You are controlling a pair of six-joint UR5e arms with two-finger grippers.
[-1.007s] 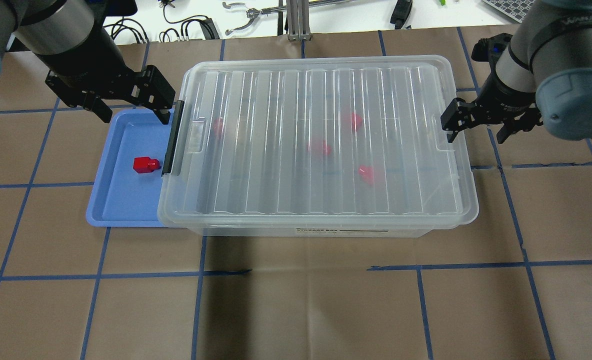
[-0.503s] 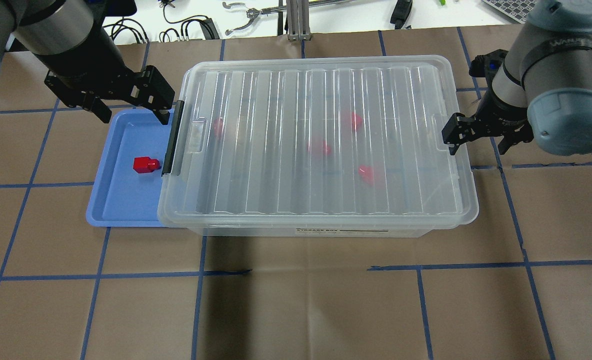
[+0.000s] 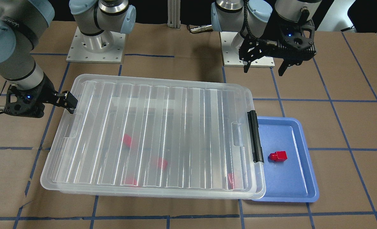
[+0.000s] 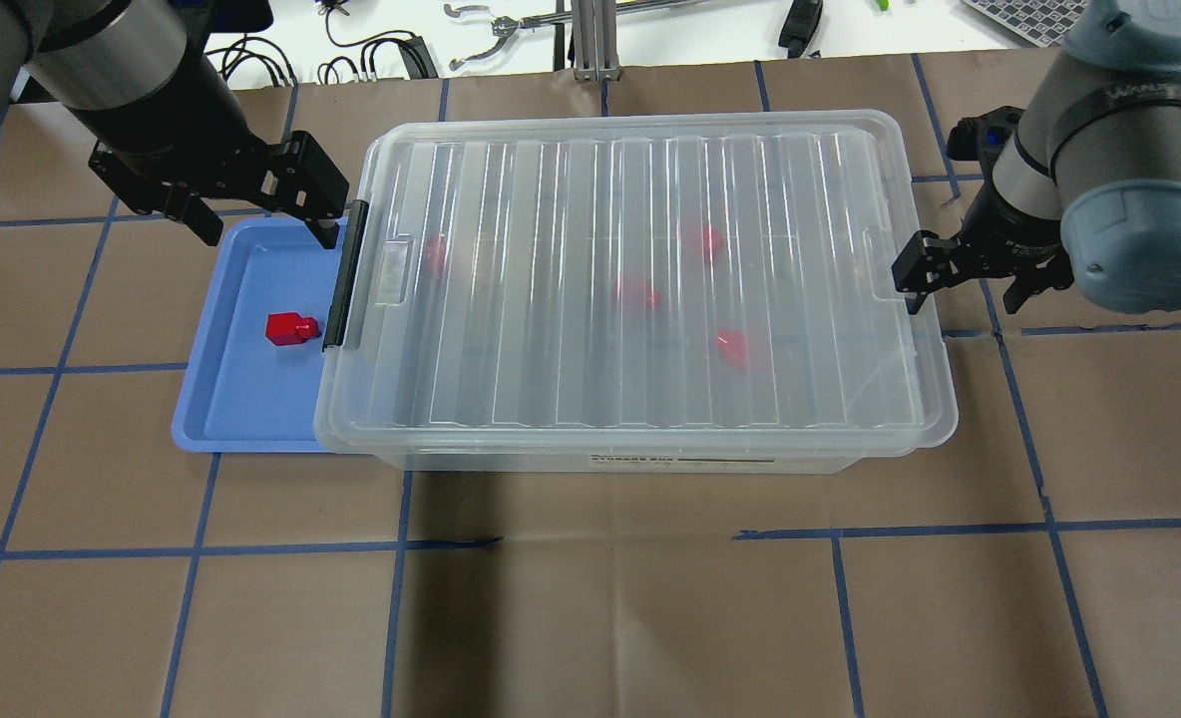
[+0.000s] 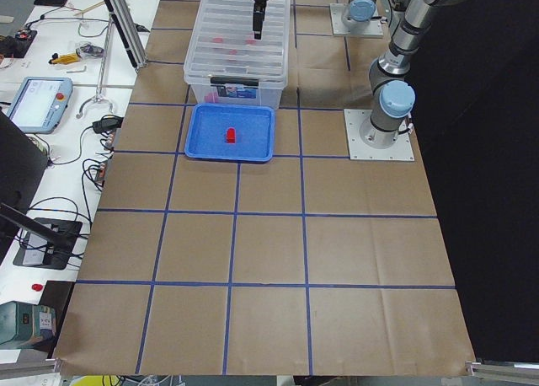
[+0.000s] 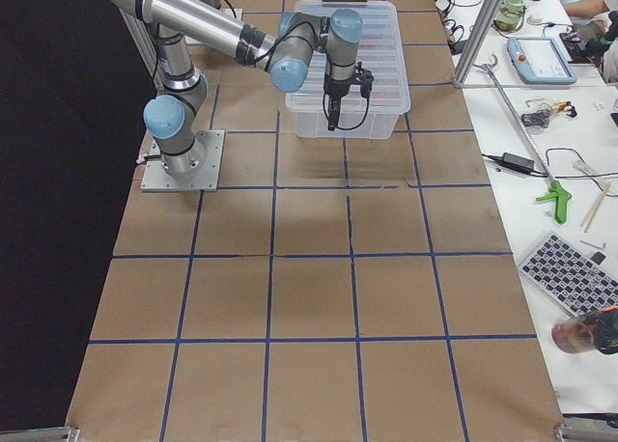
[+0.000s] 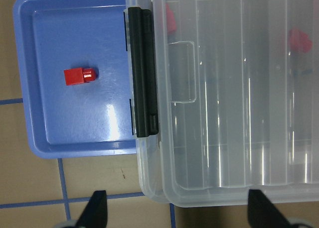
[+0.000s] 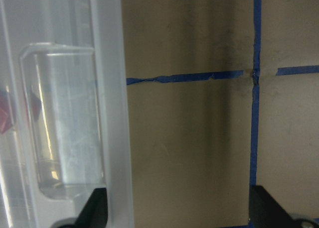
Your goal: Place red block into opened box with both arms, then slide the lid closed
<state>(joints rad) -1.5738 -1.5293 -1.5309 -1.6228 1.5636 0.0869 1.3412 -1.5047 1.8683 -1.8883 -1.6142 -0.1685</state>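
The box [image 4: 650, 461] is covered by the lid [image 4: 551, 349], so it is judged that nothing can be dropped in until the lid is slid back. Some blurry red shapes are seen inside through it. A push on the lid could go wrong. The whole box could be dragged along with it, because the box is not held by anything, and the blue tray [image 4: 241, 399] lying right against the box's end could be bumped. The lid could also be missed if the push is made too high. The right gripper [image 4: 965, 287] is held at the other short end of the lid, with its jaws spread wide and nothing in them. One finger is seen right at the lid's edge, but it cannot be told if it is touching. The left gripper [image 4: 263, 227] is held above the back edge of the tray, with its jaws wide apart too and empty. The red block [image 4: 289, 327] is found lying in the tray, just beside the black latch [image 4: 343, 274]. It is not between the left jaws but lower down and off to one side of them. It is well apart from the right jaws, with the whole box in between.
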